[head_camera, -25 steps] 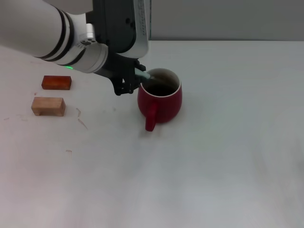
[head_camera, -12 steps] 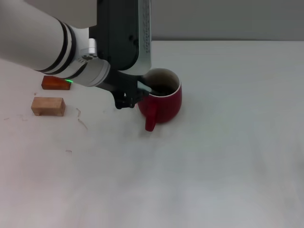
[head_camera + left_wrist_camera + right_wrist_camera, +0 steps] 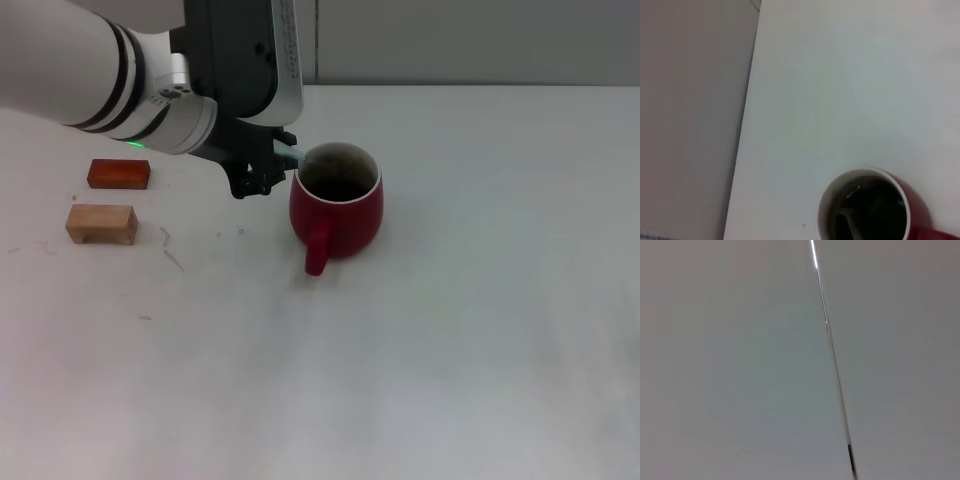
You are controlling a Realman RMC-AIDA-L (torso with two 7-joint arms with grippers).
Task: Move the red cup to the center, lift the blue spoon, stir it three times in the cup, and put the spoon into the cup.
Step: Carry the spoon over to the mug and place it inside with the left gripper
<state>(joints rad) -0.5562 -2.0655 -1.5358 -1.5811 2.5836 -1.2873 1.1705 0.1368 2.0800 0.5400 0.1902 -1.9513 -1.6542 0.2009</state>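
From my head camera I see my left gripper [image 3: 268, 172] low over the white table [image 3: 480, 300], its dark fingers pinched on the pale handle of the blue spoon [image 3: 297, 157]. The spoon slants away from the pincer, over the white rim and down into the dark inside of the red cup [image 3: 337, 205], which stands just beside the pincer on its right, loop handle facing me. Well off to the pincer's left lie two small blocks, a reddish-brown block [image 3: 118, 173] farther back and a tan wooden block [image 3: 101, 223] nearer me.
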